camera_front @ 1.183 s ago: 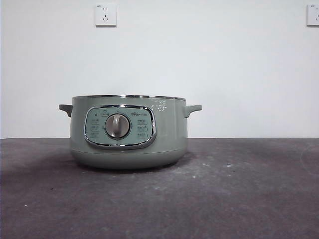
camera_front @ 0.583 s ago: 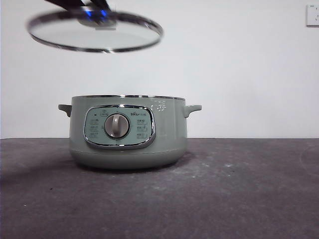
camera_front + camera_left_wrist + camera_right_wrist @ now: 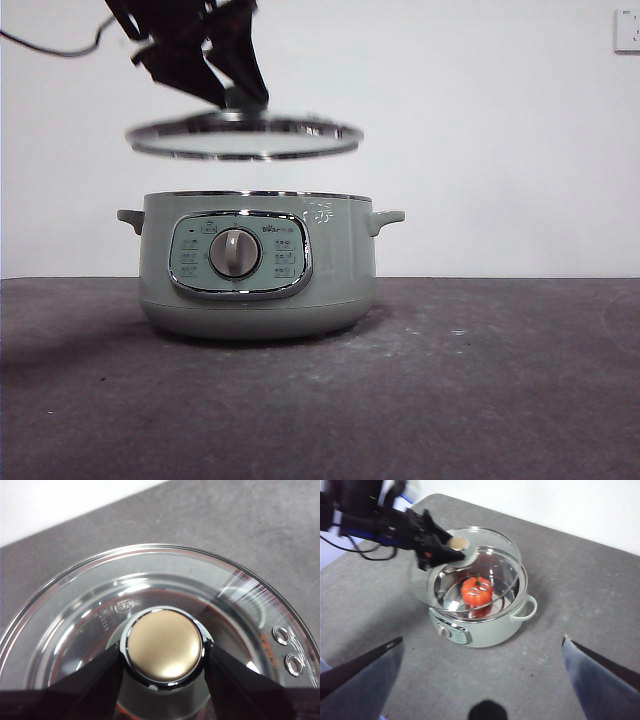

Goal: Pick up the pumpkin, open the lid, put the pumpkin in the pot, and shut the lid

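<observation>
The sage-green pot point(image 3: 260, 270) stands on the table, its panel and dial facing the front camera. My left gripper point(image 3: 235, 95) is shut on the knob point(image 3: 164, 645) of the glass lid point(image 3: 243, 138) and holds the lid level a little above the pot's rim, slightly to the left of centre. In the right wrist view the orange pumpkin point(image 3: 476, 592) sits inside the pot point(image 3: 485, 627), seen through the lid point(image 3: 485, 547). The pot wall hides it in the front view. My right gripper point(image 3: 481, 642) is open and empty, high above the table in front of the pot.
The dark grey table point(image 3: 450, 400) stretches around the pot. A white wall with a socket point(image 3: 628, 30) stands behind. A black cable point(image 3: 50, 45) trails from the left arm at the top left.
One second ago no lid was in view. It then came in tilted at the upper left, and has now moved right and down to hang level just above the pot.
</observation>
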You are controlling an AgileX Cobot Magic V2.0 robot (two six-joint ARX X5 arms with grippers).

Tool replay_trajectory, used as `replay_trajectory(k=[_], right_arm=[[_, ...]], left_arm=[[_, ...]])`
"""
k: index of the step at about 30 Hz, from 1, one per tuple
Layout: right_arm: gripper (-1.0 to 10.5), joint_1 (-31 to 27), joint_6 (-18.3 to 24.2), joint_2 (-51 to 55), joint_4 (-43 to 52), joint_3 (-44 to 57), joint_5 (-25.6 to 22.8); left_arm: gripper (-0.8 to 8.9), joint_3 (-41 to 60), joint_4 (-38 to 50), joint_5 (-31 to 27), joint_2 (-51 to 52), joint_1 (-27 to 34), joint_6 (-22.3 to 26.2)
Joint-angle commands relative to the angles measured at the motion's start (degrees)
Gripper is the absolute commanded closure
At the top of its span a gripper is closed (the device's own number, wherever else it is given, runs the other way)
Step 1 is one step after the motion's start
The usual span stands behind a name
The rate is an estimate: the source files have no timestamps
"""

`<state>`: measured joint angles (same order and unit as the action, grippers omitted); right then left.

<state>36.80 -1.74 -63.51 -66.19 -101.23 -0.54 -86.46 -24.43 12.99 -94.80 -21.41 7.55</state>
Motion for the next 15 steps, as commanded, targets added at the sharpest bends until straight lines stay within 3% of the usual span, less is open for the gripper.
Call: replay_trajectory(k=[1,15], right_arm=[[4.1,0.2,-1.44,0.2,0.0,0.17,0.66],[4.1,0.2,-1.44,0.2,-0.57,0.17,0.66]], left_arm=[[8.22,-0.28,3.82,0.42,-1.25,-0.11,0.72],[8.22,-0.28,5.81,0.48,-6.29,-0.37,1.7]])
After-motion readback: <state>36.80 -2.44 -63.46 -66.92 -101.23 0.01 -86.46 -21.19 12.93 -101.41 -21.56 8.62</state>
